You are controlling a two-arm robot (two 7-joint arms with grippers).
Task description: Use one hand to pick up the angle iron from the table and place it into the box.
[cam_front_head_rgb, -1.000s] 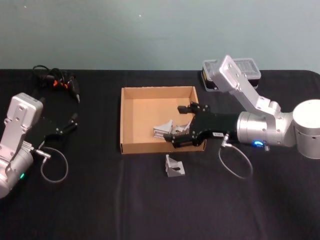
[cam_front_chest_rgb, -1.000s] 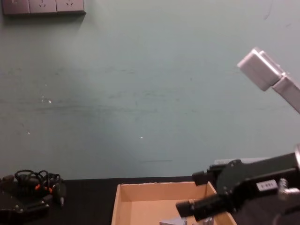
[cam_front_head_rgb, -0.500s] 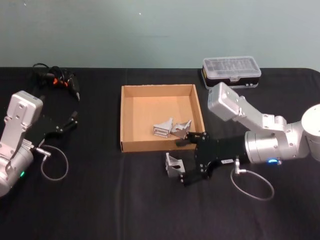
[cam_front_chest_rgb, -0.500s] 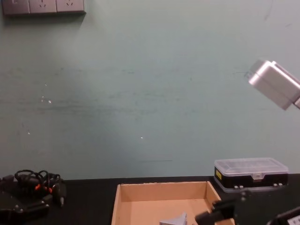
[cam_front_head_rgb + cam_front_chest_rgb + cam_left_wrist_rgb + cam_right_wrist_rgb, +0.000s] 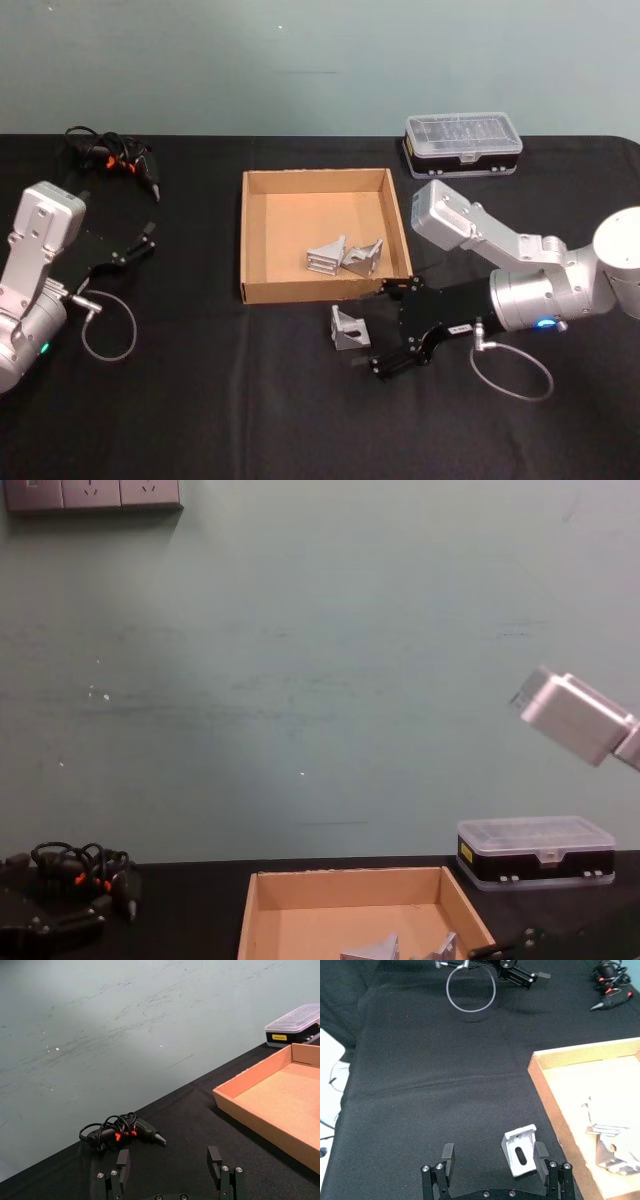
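1. Gripper of the right arm (image 5: 381, 332): black, two flat fingers set wide apart, clamped on nothing; low over the matte black table (image 5: 200, 410), just off the box's 6 o'clock wall.
2. Angle iron (image 5: 348, 328): small pale-grey metal bracket bent to an L, with a slotted hole in one face. Stands on the table between those fingers, crowded against one finger (image 5: 541, 1156), the other well clear; touching or not, cannot tell.
3. Right arm: thick silver-grey tube, elbowed, reaching in from 3 o'clock, wrist slanting downward, fingers aimed toward 9 o'clock.
4. Box (image 5: 243, 240): shallow tan cardboard tray with low walls, mid-table; pair of grey brackets (image 5: 325, 257) lying inside, toward its 5 o'clock corner.
5. Plastic case (image 5: 462, 143): black with a clear lid, at 1 o'clock of the box, close by.
6. Left gripper (image 5: 143, 243): fingers parted, holding nothing, parked at 9 o'clock of the box; tangle of black cable (image 5: 110, 160) with orange marks at 10 o'clock.
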